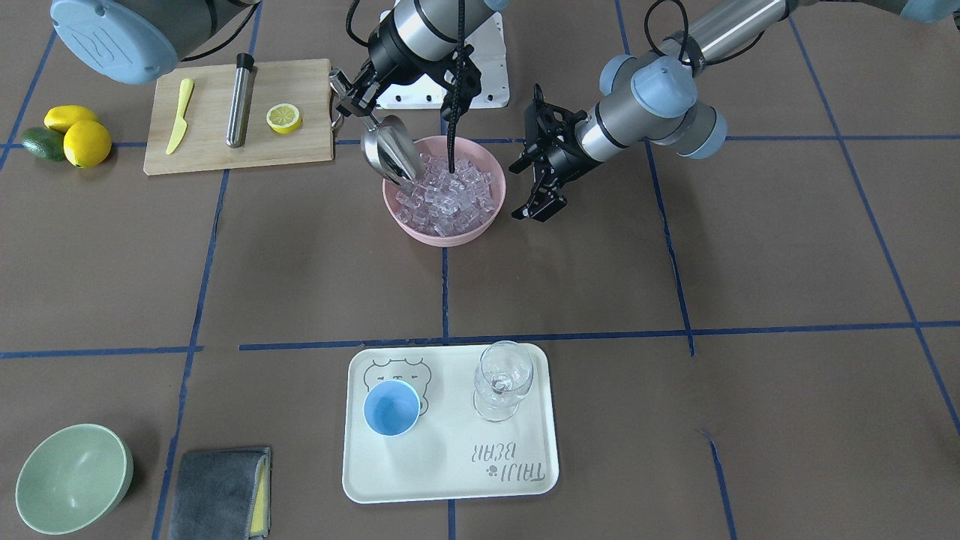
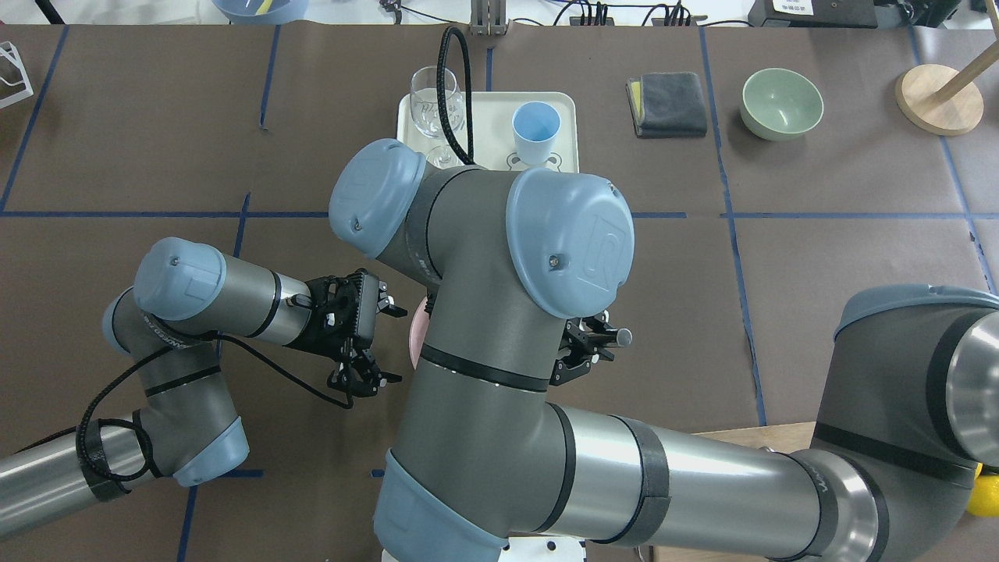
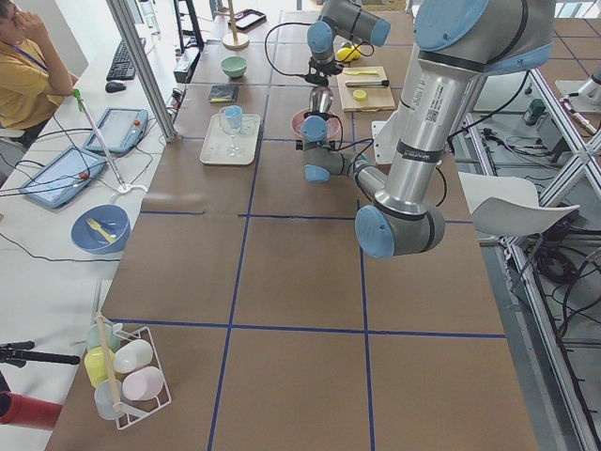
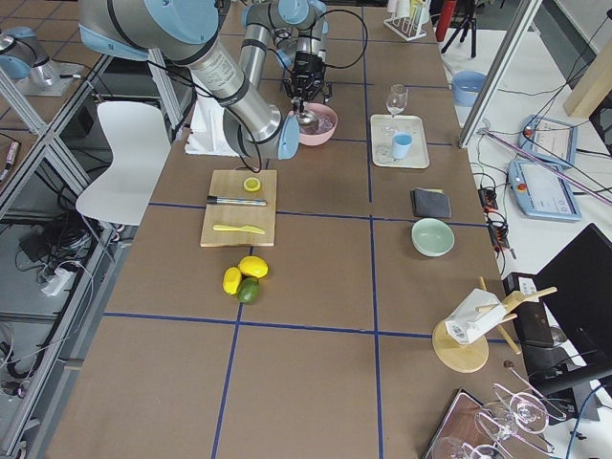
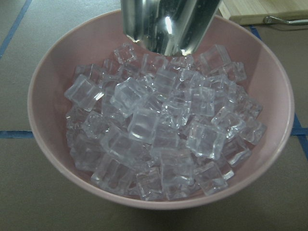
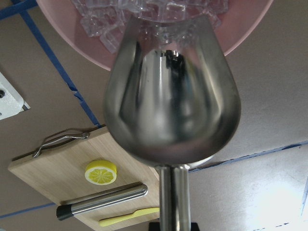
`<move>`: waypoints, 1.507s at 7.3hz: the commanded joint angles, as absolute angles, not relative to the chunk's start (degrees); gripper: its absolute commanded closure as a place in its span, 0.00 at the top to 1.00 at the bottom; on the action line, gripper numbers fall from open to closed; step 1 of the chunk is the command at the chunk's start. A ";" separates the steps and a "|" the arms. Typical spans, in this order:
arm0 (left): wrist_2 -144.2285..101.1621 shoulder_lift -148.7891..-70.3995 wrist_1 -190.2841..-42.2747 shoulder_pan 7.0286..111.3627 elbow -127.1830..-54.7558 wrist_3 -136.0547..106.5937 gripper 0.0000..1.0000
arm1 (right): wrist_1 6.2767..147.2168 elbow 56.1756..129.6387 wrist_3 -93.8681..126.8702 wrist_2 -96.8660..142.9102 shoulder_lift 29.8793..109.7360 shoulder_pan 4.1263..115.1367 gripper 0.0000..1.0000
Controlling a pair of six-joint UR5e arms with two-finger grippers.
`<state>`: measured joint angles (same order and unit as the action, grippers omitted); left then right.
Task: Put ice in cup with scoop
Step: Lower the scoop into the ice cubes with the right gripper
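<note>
The right gripper (image 1: pixel 358 105) is clamped on the thin handle of the scoop (image 1: pixel 390 150). The blade tilts down ahead of it, with its lip just above the ice (image 1: pixel 450 191) in the pink bowl (image 1: pixel 491 217). No cube lies in the blade. The left gripper (image 1: pixel 521 193), jaws spread and empty, hangs just beside the bowl, opposite the scoop. The cup (image 1: pixel 391 407) stands well beyond the scoop's tip on a tray (image 1: pixel 450 480). From overhead, the right arm hides the scoop and ice.

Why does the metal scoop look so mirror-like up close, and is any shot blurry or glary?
Right wrist view: the scoop looms large, its curved steel reflecting warped dark and light bands. Left wrist view: white glare streaks on the scoop, small glints on the ice, which is sharp. Overhead view: even light, soft shadows.
</note>
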<state>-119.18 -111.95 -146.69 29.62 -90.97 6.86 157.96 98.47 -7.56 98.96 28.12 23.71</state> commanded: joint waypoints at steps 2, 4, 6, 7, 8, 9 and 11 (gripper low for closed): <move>-119.27 -111.88 -146.69 29.62 -91.05 6.86 1.00 | 153.29 96.51 -7.56 98.35 29.00 22.59 0.00; -119.27 -111.80 -146.69 29.62 -91.23 6.86 1.00 | 149.96 97.03 -7.56 98.35 31.80 22.67 0.00; -119.27 -111.80 -146.69 29.71 -91.49 6.77 1.00 | 146.80 97.99 -9.30 98.61 34.44 22.76 0.00; -119.27 -111.88 -146.69 29.71 -91.58 6.85 1.00 | 145.56 100.52 -9.40 98.79 36.80 22.94 0.00; -119.27 -111.97 -146.69 29.71 -91.58 6.86 1.00 | 143.98 101.50 -9.75 99.14 38.57 23.20 0.00; -119.27 -111.97 -146.69 29.71 -91.58 6.86 1.00 | 140.83 101.43 -9.76 99.31 40.15 23.20 0.00; -119.27 -111.97 -146.60 29.79 -91.67 6.77 1.00 | 136.60 101.34 -9.75 100.98 41.74 23.29 0.00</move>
<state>-119.27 -111.97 -146.67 29.76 -91.64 6.80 139.28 101.34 -9.70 99.99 40.75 23.21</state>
